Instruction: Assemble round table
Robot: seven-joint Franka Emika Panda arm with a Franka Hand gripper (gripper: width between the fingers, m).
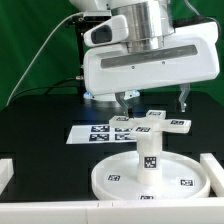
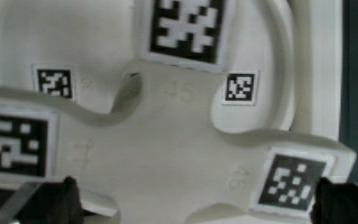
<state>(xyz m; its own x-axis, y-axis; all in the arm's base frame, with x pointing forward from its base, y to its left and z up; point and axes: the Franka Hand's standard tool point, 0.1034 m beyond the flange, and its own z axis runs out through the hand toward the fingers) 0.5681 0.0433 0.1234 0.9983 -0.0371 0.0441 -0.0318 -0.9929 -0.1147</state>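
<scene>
The round disc (image 1: 115, 180) lies flat at the front of the table. The short post (image 1: 148, 157) stands upright on its middle. The cross-shaped base (image 1: 152, 124) sits on top of the post, its tagged arms spread out level. My gripper (image 1: 154, 101) hovers just above the base, open, with one finger on either side of it and nothing held. In the wrist view the cross-shaped base (image 2: 167, 120) fills the picture, with part of the disc rim behind it. My gripper (image 2: 197, 205) shows as two dark fingertips (image 2: 48, 200) far apart at the edge.
The marker board (image 1: 90, 131) lies flat on the black table behind the disc. White border rails stand at the exterior view's left (image 1: 5, 176) and right (image 1: 212, 172). A green backdrop hangs behind.
</scene>
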